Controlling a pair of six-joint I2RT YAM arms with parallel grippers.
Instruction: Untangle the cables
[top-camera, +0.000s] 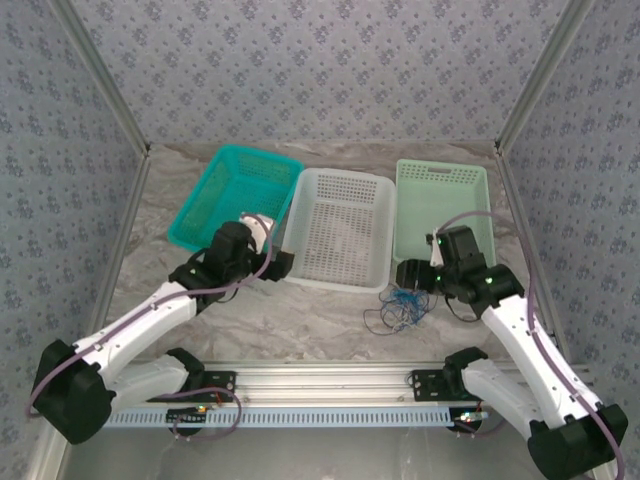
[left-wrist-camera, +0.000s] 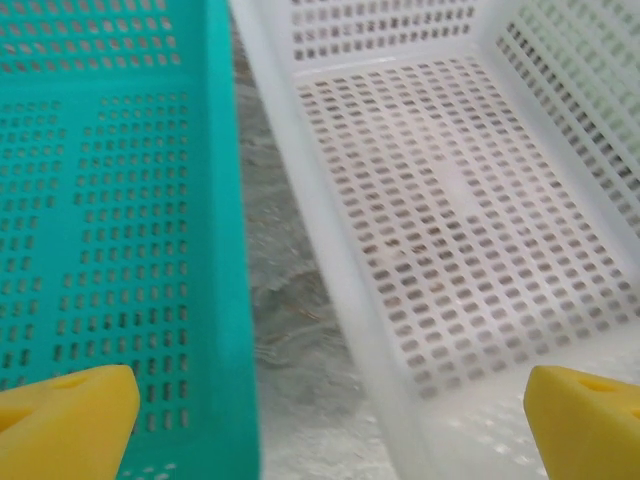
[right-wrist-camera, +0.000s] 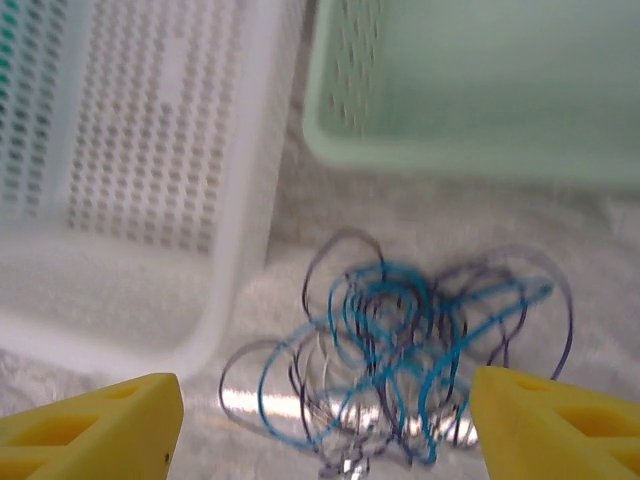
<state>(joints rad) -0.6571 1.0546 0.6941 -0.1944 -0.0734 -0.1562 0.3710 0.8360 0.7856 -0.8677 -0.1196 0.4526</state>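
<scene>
Tangled cables (right-wrist-camera: 400, 350) on table (top-camera: 300, 325), beside white basket (right-wrist-camera: 240, 200); right gripper (right-wrist-camera: 325, 425) spread wide above them; left gripper (left-wrist-camera: 330, 425) spread, empty, by teal basket (left-wrist-camera: 100, 200).

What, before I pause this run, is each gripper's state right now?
Left gripper: open, holding nothing.
Right gripper: open, poised over the cables, not gripping them.

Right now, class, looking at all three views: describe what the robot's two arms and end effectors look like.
The left arm and right arm have smooth white shells joined by chunky black joints. A thick purple-grey cable loops along each. The left end effector and right end effector carry blocky yellow fingers. Small green lights glow on the right wrist.
</scene>
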